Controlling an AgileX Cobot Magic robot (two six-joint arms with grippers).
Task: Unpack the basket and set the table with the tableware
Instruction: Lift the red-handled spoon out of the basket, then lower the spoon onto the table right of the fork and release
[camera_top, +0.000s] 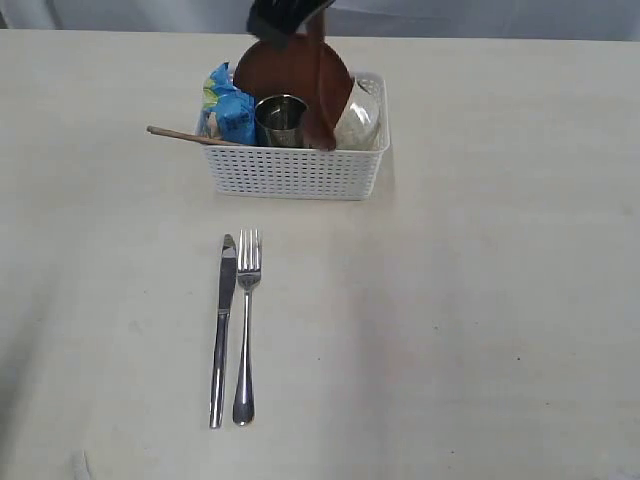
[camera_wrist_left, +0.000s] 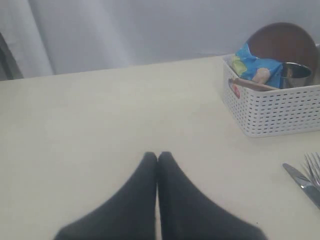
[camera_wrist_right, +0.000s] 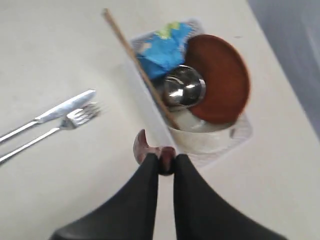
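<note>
One pale cream table (camera_top: 500, 300), grey backdrop (camera_wrist_left: 150, 30)

Tool (camera_wrist_right: 166, 159) clamped on dark red spoon (camera_wrist_right: 141, 145), loaded basket (camera_wrist_right: 240, 137), knife (camera_wrist_right: 60, 110), fork (camera_wrist_right: 75, 119)

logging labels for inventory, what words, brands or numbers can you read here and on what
No text can be read in any view.
blue snack bag: printed colours, too blurred to read.
basket, knife, fork, steel cup: no markings visible.

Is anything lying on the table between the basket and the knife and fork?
Nothing. The exterior view shows only bare table between the basket and the knife and fork.
</note>
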